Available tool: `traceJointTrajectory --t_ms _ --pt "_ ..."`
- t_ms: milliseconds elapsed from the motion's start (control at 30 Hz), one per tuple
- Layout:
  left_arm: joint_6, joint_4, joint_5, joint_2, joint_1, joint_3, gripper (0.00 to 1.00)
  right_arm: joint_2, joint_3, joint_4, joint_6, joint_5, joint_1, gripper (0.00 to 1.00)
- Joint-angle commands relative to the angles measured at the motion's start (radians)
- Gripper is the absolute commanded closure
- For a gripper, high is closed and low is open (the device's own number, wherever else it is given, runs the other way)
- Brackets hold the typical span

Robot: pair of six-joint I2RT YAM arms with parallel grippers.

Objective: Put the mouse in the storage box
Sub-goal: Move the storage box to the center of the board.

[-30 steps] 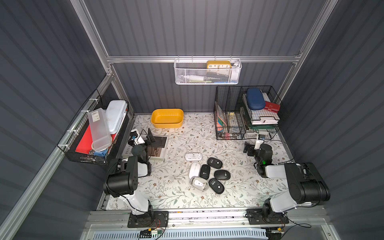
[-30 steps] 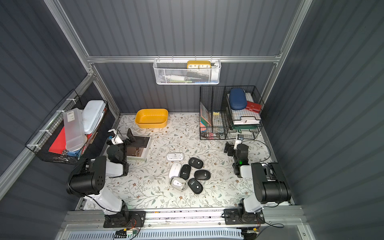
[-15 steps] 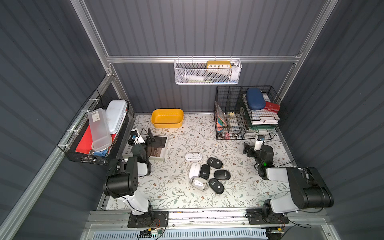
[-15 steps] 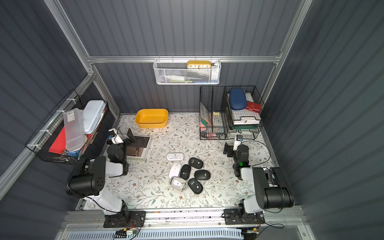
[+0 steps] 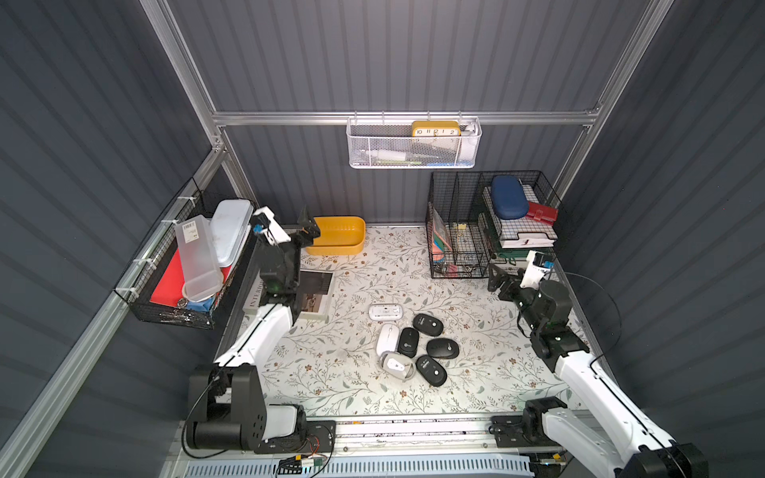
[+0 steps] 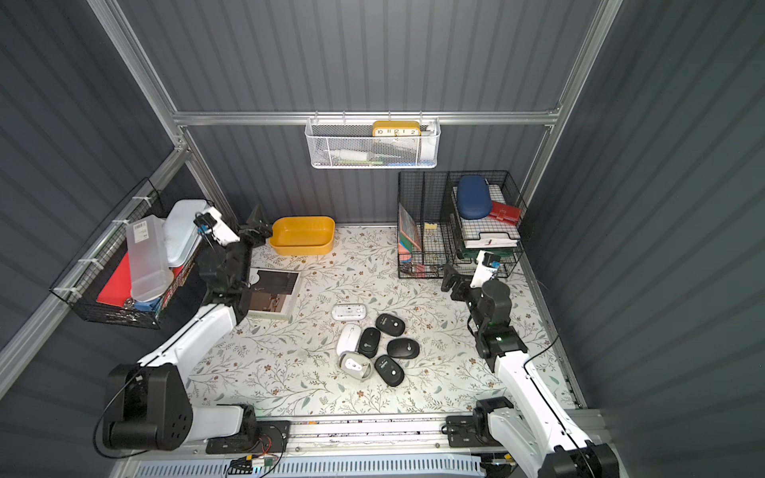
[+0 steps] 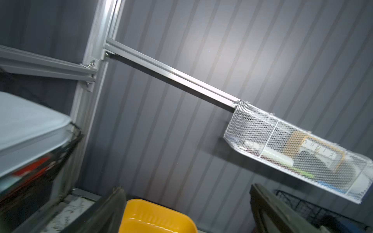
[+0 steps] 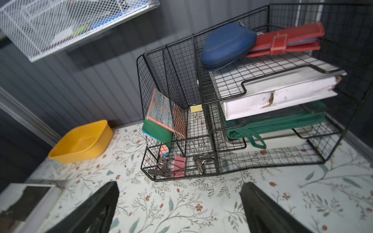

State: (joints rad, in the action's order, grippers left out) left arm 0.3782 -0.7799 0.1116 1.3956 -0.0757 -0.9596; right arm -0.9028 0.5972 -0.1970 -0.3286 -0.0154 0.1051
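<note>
At 10 o'clock your left gripper, jaws apart and empty, has risen from rest to the end of the storage box at 11 o'clock. The mice lie untouched near centre, toward 5 o'clock, well apart from the box. At 3 o'clock your right gripper, likewise spread and empty, has lifted too: the task is only starting.

Overhead pair; wrist views seemingly wallward

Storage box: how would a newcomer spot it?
On the floral table, look along the back wall. The storage box sits there, left of the black wire organiser. Unlike that and the white mesh basket above, it is a solid, shallow mustard-yellow tub.
</note>
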Motion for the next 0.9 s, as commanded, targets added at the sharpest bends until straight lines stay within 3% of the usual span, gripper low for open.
traceJointTrajectory --t_ms 0,67,133,200,433,733,867 --pt "0.131 0.312 -0.164 0.103 0.007 -0.153 0.01 -0.006 0.073 0.257 -0.238 -0.044 -0.036 0.01" --pt "0.138 0.37 -0.262 0.181 0.018 -0.244 0.01 -0.02 0.062 0.225 -0.251 0.052 -0.087 0.01" --pt "0.112 0.401 -0.307 0.26 0.021 -0.328 0.0 -0.031 0.063 0.233 -0.248 0.041 -0.098 0.01" --pt "0.108 0.457 -0.236 0.332 0.01 -0.412 0.01 -0.045 0.071 0.255 -0.229 0.031 -0.098 0.01" --pt "0.103 0.662 -0.166 0.575 -0.017 -0.669 0.01 -0.098 0.111 0.337 -0.188 0.109 -0.096 0.01" --pt "0.026 1.035 -0.144 0.955 -0.081 -1.14 0.01 -0.134 0.124 0.359 -0.189 0.138 -0.084 0.01" --pt "0.017 1.114 -0.124 1.051 -0.109 -1.251 0.01 -0.146 0.134 0.37 -0.188 0.14 -0.079 0.01"
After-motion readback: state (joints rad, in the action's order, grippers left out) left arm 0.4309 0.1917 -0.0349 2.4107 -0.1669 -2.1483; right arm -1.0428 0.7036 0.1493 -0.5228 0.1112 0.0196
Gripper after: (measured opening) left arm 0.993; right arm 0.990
